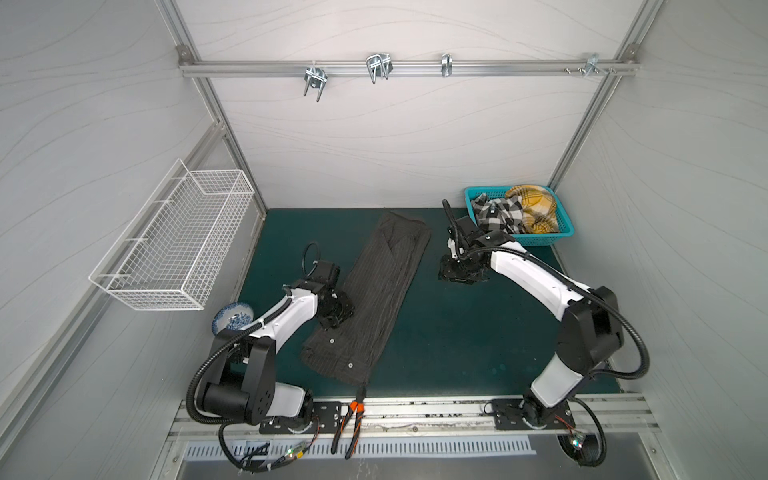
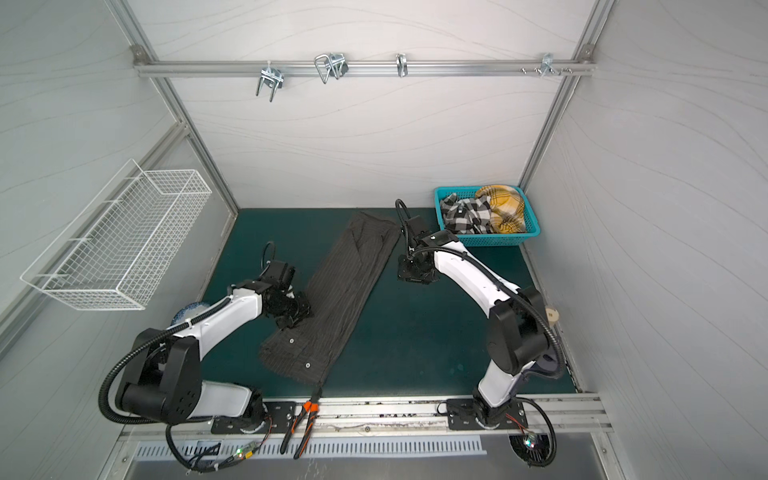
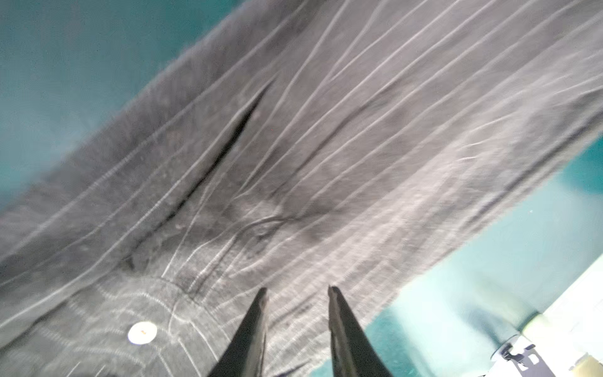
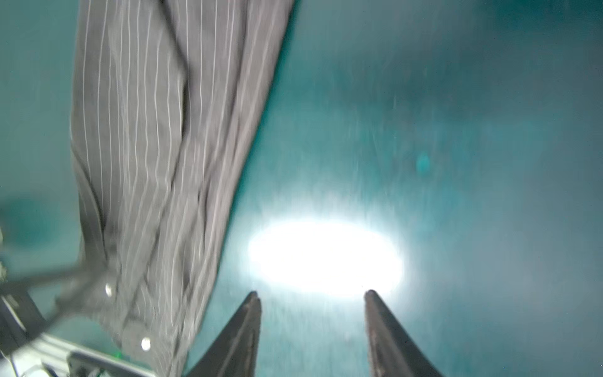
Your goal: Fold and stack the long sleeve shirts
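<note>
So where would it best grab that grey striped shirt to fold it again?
The grey striped shirt lies flat as a long narrow strip, so probably its near short end, by the corners, coming down from above; that end could then be carried over to the far end.

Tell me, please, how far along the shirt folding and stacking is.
Done: the pinstriped shirt lies on the mat folded lengthwise into a narrow strip. In hand: nothing is gripped; the left end effector is open over the shirt's buttoned end, the right end effector open over bare mat. Left: crosswise folds, then the two plaid garments crumpled in the teal basket; no stack exists yet.
</note>
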